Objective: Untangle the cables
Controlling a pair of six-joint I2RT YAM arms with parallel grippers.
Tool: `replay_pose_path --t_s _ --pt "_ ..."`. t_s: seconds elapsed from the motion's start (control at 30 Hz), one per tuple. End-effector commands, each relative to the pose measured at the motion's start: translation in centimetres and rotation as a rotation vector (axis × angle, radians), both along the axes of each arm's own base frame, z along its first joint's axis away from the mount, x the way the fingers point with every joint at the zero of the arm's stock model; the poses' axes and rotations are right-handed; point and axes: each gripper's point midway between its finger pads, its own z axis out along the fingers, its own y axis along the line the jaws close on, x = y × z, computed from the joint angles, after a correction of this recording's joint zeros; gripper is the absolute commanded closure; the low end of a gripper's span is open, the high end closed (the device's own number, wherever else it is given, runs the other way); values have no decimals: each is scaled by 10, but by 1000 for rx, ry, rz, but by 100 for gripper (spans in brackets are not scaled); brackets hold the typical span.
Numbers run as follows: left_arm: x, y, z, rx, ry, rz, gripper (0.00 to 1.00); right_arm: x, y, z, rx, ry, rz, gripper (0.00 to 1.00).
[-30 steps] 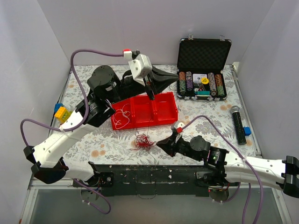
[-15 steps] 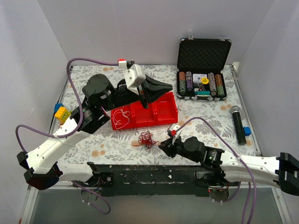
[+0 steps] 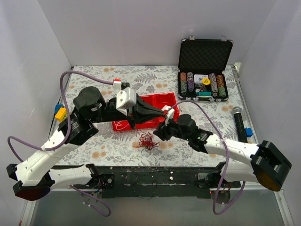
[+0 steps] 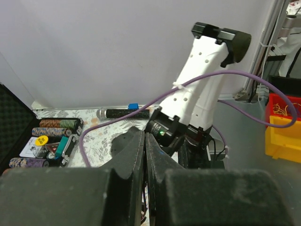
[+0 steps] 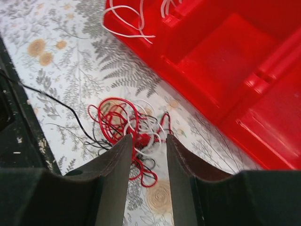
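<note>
White wire (image 5: pixel 124 21) is contained in red tray (image 5: pixel 225 61); tangled cables (image 5: pixel 120 115) lie below parted right tool (image 5: pixel 148 137); left tool (image 4: pixel 145 136) closed.

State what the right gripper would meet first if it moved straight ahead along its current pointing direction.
Most likely the tangle of cables: in the wrist view it lies just ahead, framed by the open fingers of the right gripper. Exact depth is unclear.

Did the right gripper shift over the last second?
Yes. The right gripper went away from the table's near edge toward the red tray, and is now close by its near rim, over the cables.
</note>
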Motion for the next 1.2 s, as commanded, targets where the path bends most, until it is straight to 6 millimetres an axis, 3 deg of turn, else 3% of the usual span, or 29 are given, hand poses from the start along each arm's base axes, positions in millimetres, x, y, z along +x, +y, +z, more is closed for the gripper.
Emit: replay_pose_path --t_s 0.0,0.1,0.27,0.53,0.67,0.9,1.0,1.07,1.17 --pt "-15 12 -14 45 -32 -44 100 -11 42 33 73 -21 247 54" --pt "-18 21 -32 85 -53 -35 100 -10 53 30 53 6 304 41" --pt "-24 33 -58 126 -56 -28 100 -6 67 22 8 31 375 40" --pt "-19 42 -62 130 -73 28 100 -21 70 -8 -85 121 498 35" --pt "-19 42 -62 128 -90 29 100 -20 69 -21 -143 149 493 33" --pt "-18 44 -66 127 -86 41 100 -20 86 -37 -154 156 489 33" --pt "-17 47 -74 148 -92 51 100 -24 93 -47 -172 169 496 37" --pt "-17 48 -80 162 -101 53 100 -24 95 -54 -189 182 486 47" --pt "-16 51 -94 193 -113 55 100 -20 90 -51 -187 163 445 79"
